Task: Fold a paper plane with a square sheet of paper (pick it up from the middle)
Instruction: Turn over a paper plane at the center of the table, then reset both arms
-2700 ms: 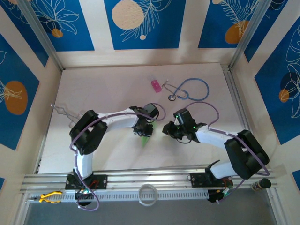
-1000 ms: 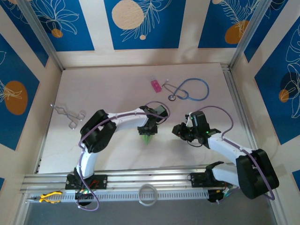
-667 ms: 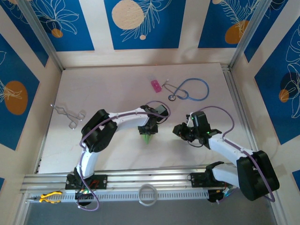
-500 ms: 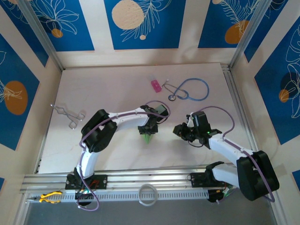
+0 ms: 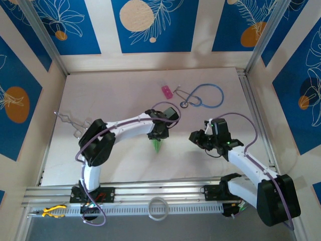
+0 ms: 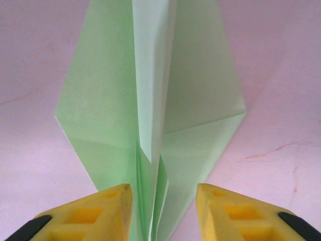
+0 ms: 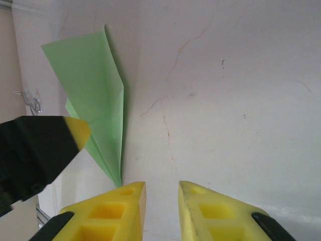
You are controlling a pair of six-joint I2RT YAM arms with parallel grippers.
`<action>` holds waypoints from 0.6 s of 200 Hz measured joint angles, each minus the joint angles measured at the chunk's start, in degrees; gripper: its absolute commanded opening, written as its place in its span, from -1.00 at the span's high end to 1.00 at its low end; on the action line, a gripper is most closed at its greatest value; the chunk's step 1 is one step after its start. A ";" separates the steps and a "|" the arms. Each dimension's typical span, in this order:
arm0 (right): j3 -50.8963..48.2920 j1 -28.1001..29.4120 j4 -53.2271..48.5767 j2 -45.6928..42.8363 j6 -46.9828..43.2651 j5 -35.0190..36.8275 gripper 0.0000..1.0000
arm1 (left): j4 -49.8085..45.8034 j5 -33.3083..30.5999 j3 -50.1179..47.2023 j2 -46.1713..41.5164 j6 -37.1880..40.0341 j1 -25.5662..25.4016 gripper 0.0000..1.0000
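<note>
My left end effector (image 6: 163,201): part-open, astride the centre fold of the paper plane (image 6: 100,100), which it does not clamp; placed to take it mid-body.
My right end effector (image 7: 162,201): fingers narrowly apart, empty, standing off right of centre.
Plane's place: on the table (image 5: 115,95), centre of the top view.
Surroundings: pink block (image 5: 166,91) and stethoscope (image 5: 203,95), upper centre, well apart; I judge nothing obstructs.

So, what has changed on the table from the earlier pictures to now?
The right gripper backed off to the right, away from the paper plane, with nothing in it. The left gripper, its fingers on either side of the plane's centre fold, shifted only slightly with it. The pink block, stethoscope and forceps stayed put.
</note>
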 measured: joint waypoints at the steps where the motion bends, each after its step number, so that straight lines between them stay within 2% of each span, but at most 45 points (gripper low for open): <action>1: 0.02 -0.02 -0.07 -0.02 0.02 0.00 0.50 | 0.02 0.00 0.00 -0.04 0.02 0.00 0.21; 20: 0.94 -0.57 -1.70 -0.46 -0.70 0.42 0.49 | 0.09 -0.50 0.04 -2.14 0.72 0.02 0.20; 29: 1.49 -0.72 -2.34 -0.76 -1.09 0.70 0.46 | 0.09 -1.18 0.04 -3.48 1.44 0.04 0.09; 50: 2.80 -1.14 -3.56 -1.25 -2.10 1.44 0.41 | 1.44 -1.88 -0.55 -7.13 3.43 0.63 0.09; 75: 4.09 -1.16 -3.76 -1.18 -2.43 1.51 0.40 | 4.87 0.94 -2.56 -10.25 6.51 3.28 0.09; 120: 4.26 -0.68 -3.52 1.25 -2.36 1.18 0.39 | 6.12 4.39 -3.08 -9.22 10.88 5.51 0.11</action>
